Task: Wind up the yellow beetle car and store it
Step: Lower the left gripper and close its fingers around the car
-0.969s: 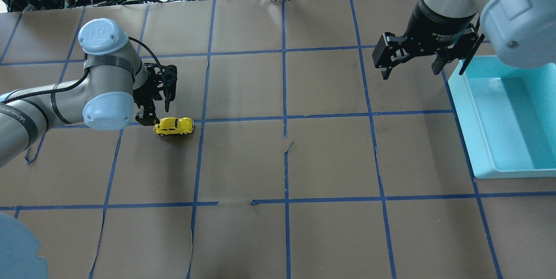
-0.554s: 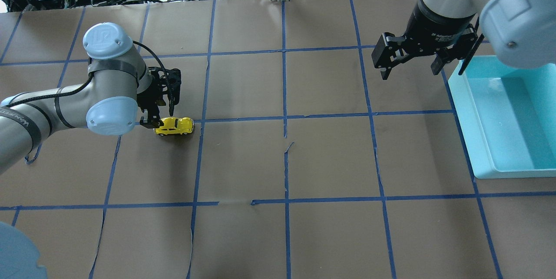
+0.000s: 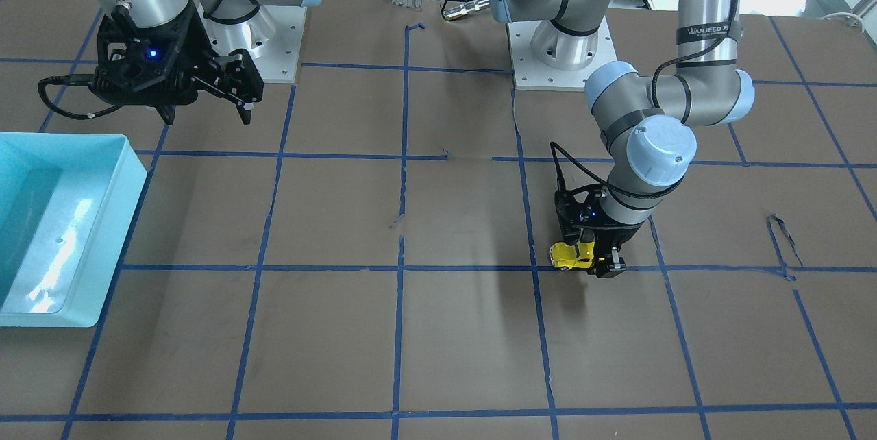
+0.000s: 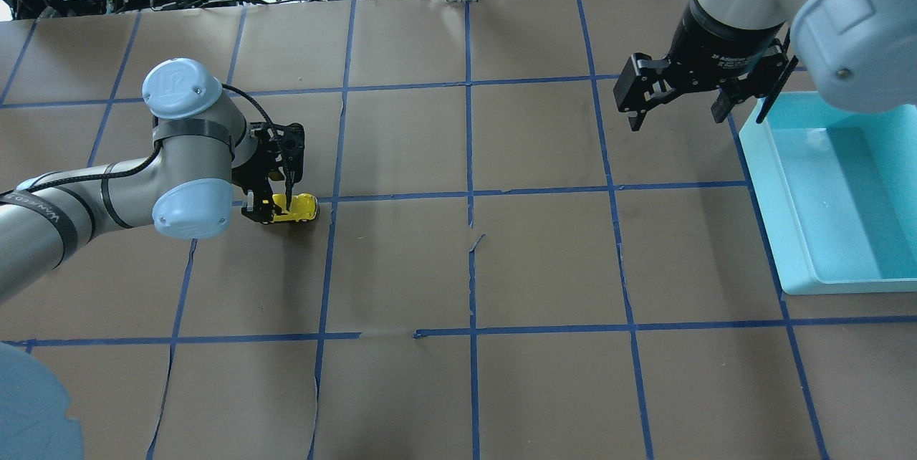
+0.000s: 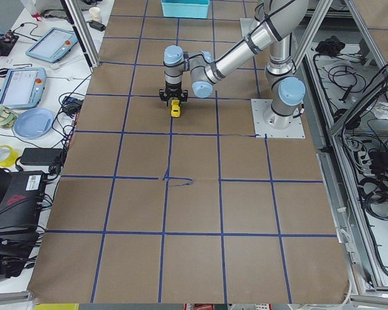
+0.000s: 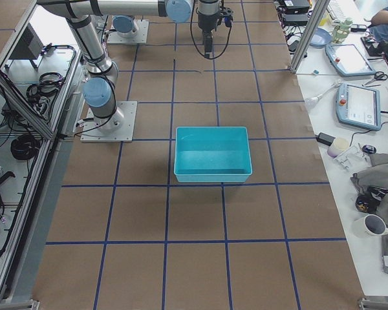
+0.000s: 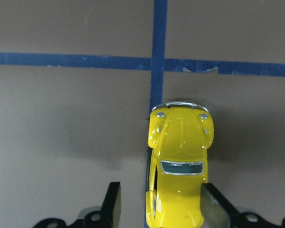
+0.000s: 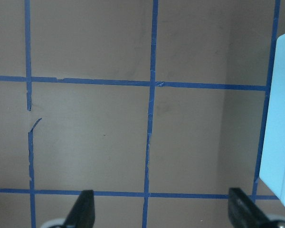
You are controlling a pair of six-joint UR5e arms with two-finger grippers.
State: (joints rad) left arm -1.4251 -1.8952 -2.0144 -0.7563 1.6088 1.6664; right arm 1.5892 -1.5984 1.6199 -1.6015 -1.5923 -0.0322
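Observation:
The yellow beetle car (image 7: 179,166) stands on its wheels on the brown table, over a blue tape line, silvery front pointing away from the wrist camera. My left gripper (image 7: 162,209) is open and low over the car's rear. One finger (image 7: 213,209) is close against the car's side; the other finger (image 7: 113,209) stands well clear. From overhead the car (image 4: 299,208) pokes out to the right of the left gripper (image 4: 276,203). From the front, the car (image 3: 567,256) sits under the left gripper (image 3: 593,262). My right gripper (image 4: 680,110) hangs open and empty above the table.
A turquoise bin (image 4: 766,180) sits on the table's right part, beside the right gripper, and shows again in the front view as the bin (image 3: 130,173). Blue tape lines grid the brown paper, which has small tears near the centre (image 4: 473,241). Cables and devices lie beyond the far edge.
My left gripper has moved right and down, from beside the car's rear to straddling it. The car has stayed in place. The right arm has not moved.

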